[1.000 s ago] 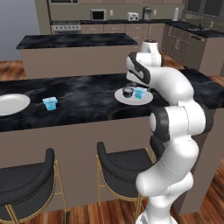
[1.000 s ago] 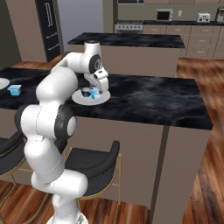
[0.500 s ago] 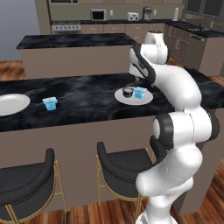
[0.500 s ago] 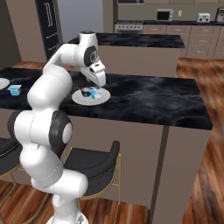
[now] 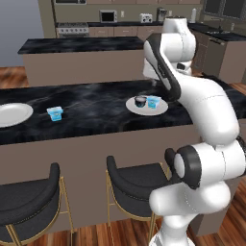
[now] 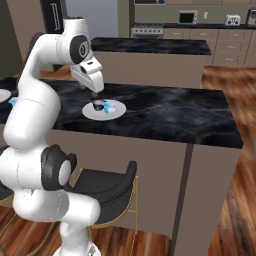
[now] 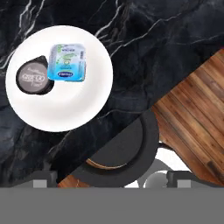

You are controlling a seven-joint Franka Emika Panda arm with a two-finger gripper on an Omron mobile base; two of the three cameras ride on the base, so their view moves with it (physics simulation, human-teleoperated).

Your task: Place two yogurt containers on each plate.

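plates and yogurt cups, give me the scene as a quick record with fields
near plate: on the dark counter, holds two cups
cups on near plate: dark cup and light blue cup, side by side, touching
far plate: at the counter's left end, bare
loose cup: light blue, on the counter between the plates
hand: open, above the near plate, holding nothing

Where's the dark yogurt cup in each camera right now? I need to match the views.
Left base view: dark yogurt cup sits on the left part of the near plate, mid-counter.
Right base view: it is on that plate's left side, under the raised hand.
Hand view: upper left, at the plate's left rim.
Shared landmark: the light blue cup touching it.
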